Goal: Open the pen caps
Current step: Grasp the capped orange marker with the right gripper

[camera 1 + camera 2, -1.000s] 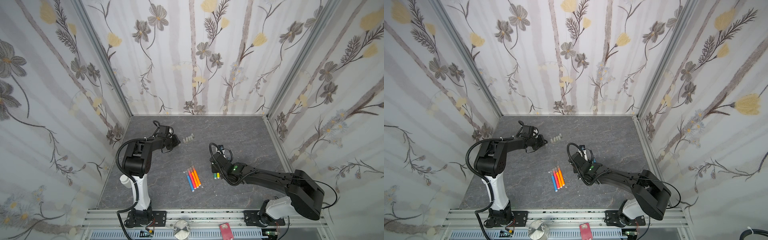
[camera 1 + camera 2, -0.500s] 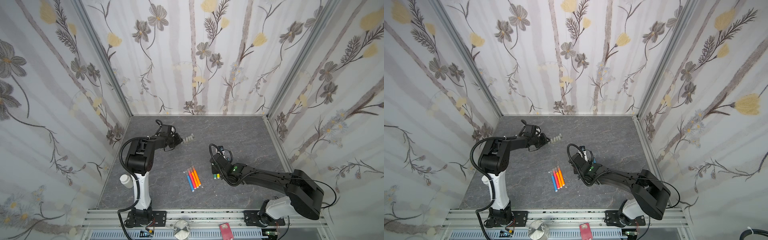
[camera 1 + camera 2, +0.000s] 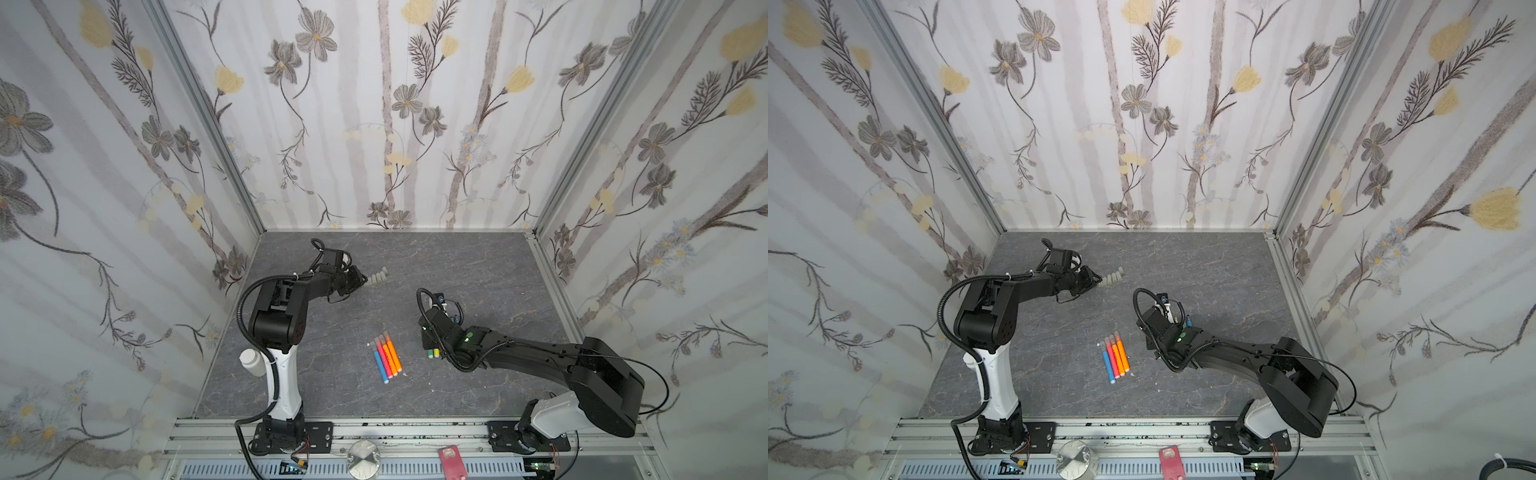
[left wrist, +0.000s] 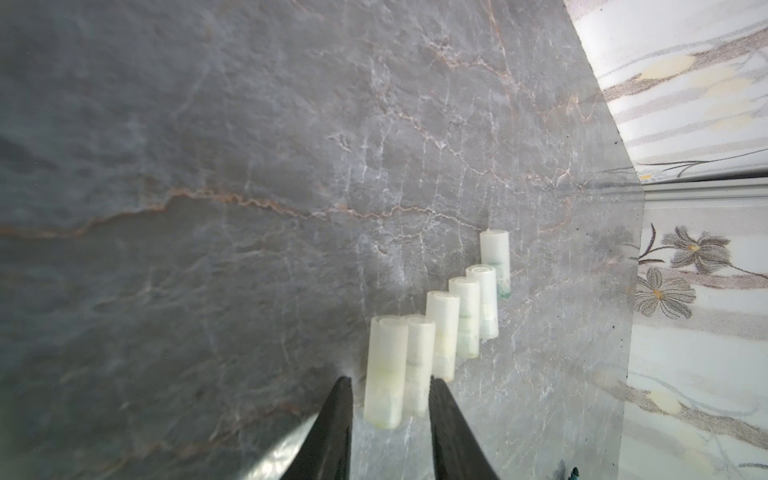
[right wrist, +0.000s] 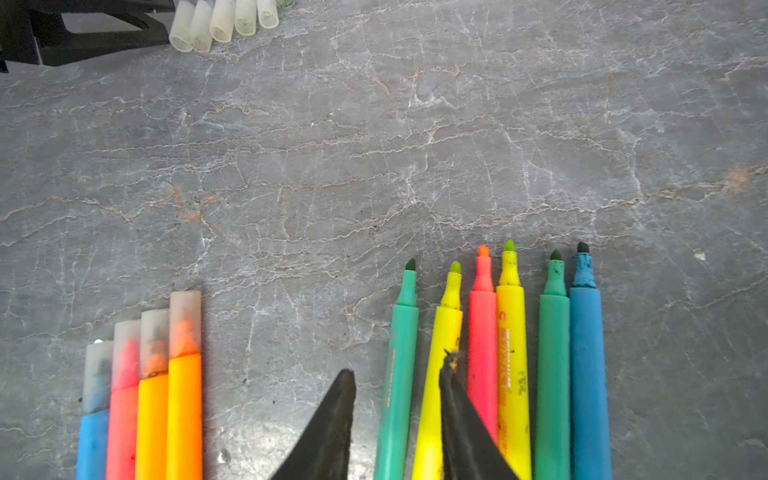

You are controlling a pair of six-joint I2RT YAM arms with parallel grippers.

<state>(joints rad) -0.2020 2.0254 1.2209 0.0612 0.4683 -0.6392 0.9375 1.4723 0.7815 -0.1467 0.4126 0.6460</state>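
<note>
The pen caps (image 4: 440,332) lay in a slanting row of six on the grey tabletop (image 3: 478,266), toward the back left. Each one was set a step beyond its neighbour, like stairs. Their long axes were parallel, and in the right wrist view they ran nearly the same way as the pens. They were stubby tubes of cloudy whitish plastic, some with a faint green or yellow stain.

The left gripper (image 4: 390,384) had its jaws narrowly apart, with the near ends of the two closest caps between the tips. A strip of tabletop showed between one jaw and the nearest cap, so nothing was clamped.

Four capped pens (image 3: 385,358), blue, pink and two orange, lay side by side in the middle. Their long axes ran front to back, with the capped ends toward the back wall (image 3: 395,124). Six uncapped pens (image 5: 513,353) lay in a row under the right gripper (image 5: 397,363), with their pointed felt tips turned the same way. Its jaws were also narrowly apart. The green pen (image 5: 405,332) lay between them with a gap on one side, and one jaw tip covered part of the yellow pen (image 5: 451,307).

Compared with a second before, the left gripper had come closer, right up to the cap row. The right arm and all the pens were where they had been.

The tabletop looked like smooth stone with pale and rust-coloured veins.
</note>
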